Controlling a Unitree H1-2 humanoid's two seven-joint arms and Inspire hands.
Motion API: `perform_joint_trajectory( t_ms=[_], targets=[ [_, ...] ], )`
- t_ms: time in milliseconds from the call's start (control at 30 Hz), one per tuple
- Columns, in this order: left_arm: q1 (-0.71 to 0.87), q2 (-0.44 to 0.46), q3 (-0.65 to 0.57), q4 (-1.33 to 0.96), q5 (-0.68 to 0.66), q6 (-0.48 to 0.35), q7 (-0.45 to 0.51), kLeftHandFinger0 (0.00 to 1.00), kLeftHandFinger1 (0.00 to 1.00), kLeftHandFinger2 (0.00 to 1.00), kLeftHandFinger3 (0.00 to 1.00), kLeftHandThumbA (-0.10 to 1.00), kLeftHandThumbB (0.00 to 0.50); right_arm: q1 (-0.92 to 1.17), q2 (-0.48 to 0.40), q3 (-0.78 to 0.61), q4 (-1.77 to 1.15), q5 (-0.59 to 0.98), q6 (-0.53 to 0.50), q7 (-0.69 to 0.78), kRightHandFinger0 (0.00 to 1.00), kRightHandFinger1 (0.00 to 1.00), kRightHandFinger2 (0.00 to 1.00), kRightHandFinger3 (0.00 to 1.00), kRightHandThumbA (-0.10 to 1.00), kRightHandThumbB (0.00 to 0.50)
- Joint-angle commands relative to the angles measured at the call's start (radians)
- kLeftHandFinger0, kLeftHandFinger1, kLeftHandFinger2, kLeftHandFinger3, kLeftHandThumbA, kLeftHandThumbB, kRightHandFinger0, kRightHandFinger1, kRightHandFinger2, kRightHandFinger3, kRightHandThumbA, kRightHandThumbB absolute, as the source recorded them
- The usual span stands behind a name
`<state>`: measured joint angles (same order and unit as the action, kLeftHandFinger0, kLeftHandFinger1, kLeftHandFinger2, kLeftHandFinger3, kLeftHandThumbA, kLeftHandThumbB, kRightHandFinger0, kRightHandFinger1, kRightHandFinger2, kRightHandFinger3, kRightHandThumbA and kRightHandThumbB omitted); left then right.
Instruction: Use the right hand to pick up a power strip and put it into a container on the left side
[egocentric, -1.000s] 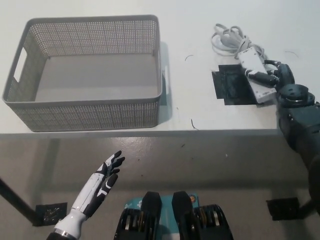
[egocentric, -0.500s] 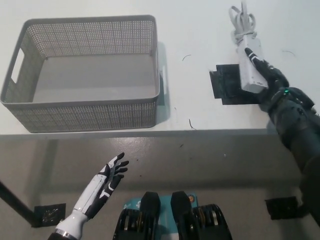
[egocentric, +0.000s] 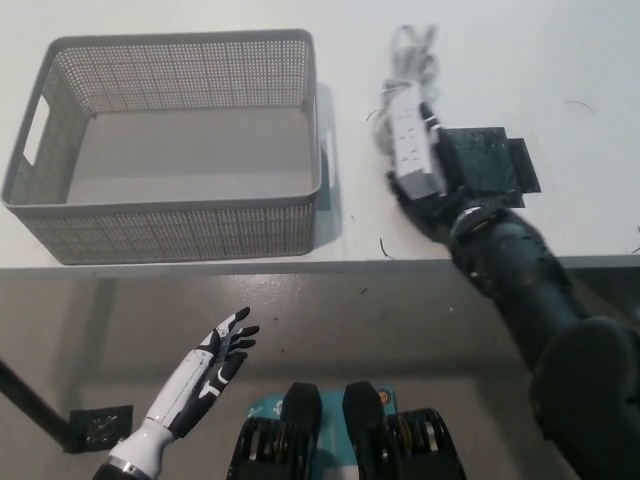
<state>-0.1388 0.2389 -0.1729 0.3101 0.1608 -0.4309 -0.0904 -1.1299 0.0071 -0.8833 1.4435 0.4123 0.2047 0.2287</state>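
From my seat the biggest change is the right arm: a second ago it sat at the far right edge of the white table (egocentric: 200, 255), and now it reaches in diagonally from the bottom right toward the middle. The right hand (egocentric: 432, 195) has carried the power strip (egocentric: 413, 152) leftward with it. A second ago the strip lay across the right edge of the black patch (egocentric: 488, 166) on the table; now it is left of that patch, between it and the container (egocentric: 170, 232), and I can see the patch almost whole. The strip stands tilted, its socket face toward me, its lower end clamped in the black fingers, which wrap its sides. Its white cord (egocentric: 412, 45) trails blurred above the strip's top end, where a second ago it lay coiled farther right.

The container, a grey perforated basket with a handle slot in its left wall, sits at the table's left and holds nothing I can see; its floor is bare. It has not moved on the table since half a second ago. The strip is near its right wall but still outside it, not touching.

My left hand (egocentric: 212, 368) rests low at the lower left, below the table edge, fingers spread and holding nothing, much as before.
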Motion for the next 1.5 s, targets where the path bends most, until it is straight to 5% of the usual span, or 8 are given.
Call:
perform_joint_trajectory(
  t_ms=[0, 67, 133, 233, 333, 700, 1100, 1467],
  targets=[
    [-0.024, 0.028, -0.016, -0.021, 0.013, -0.039, 0.016, 0.82, 0.83, 0.86, 1.00, 1.00, 0.149, -0.090, 0.026, 0.019, -0.061, 0.097, 0.066, 0.149, 0.00, 0.04, 0.61, 0.89, -0.10, 0.152],
    [-0.025, 0.030, -0.019, -0.018, 0.014, -0.039, 0.016, 0.82, 0.83, 0.86, 1.00, 1.00, 0.150, -0.107, 0.031, 0.038, -0.085, 0.102, 0.085, 0.174, 0.00, 0.03, 0.60, 1.00, -0.10, 0.135],
    [-0.026, 0.033, -0.022, -0.017, 0.005, -0.039, 0.015, 0.82, 0.83, 0.85, 1.00, 1.00, 0.145, -0.120, 0.044, 0.067, -0.123, 0.101, 0.084, 0.183, 0.00, 0.06, 0.60, 0.86, -0.10, 0.229],
    [-0.026, 0.037, -0.026, -0.016, 0.010, -0.039, 0.021, 0.82, 0.82, 0.84, 1.00, 1.00, 0.150, -0.138, 0.060, 0.104, -0.205, 0.124, 0.138, 0.208, 0.00, 0.07, 0.61, 0.98, -0.10, 0.126],
    [-0.028, 0.038, -0.032, -0.013, 0.004, -0.039, 0.019, 0.82, 0.82, 0.83, 1.00, 1.00, 0.153, -0.132, 0.091, 0.147, -0.349, 0.154, 0.192, 0.203, 0.00, 0.22, 0.67, 1.00, -0.10, 0.125],
    [-0.017, 0.045, -0.040, -0.016, 0.016, -0.039, 0.023, 0.81, 0.81, 0.83, 1.00, 1.00, 0.153, -0.064, 0.142, 0.320, -0.796, 0.303, 0.265, 0.207, 0.00, 0.27, 0.75, 0.95, -0.10, 0.132],
    [-0.018, 0.040, -0.049, -0.010, 0.006, -0.039, 0.024, 0.82, 0.83, 0.88, 1.00, 1.00, 0.166, -0.149, 0.134, 0.541, -0.715, 0.283, 0.265, 0.146, 0.00, 0.30, 0.78, 0.91, -0.10, 0.136],
    [-0.032, 0.032, -0.049, -0.008, 0.000, -0.039, -0.001, 0.87, 0.86, 0.89, 1.00, 1.00, 0.176, -0.358, 0.153, 0.767, -0.175, -0.008, -0.007, 0.034, 0.00, 0.40, 0.78, 0.97, -0.10, 0.131]
  ],
)
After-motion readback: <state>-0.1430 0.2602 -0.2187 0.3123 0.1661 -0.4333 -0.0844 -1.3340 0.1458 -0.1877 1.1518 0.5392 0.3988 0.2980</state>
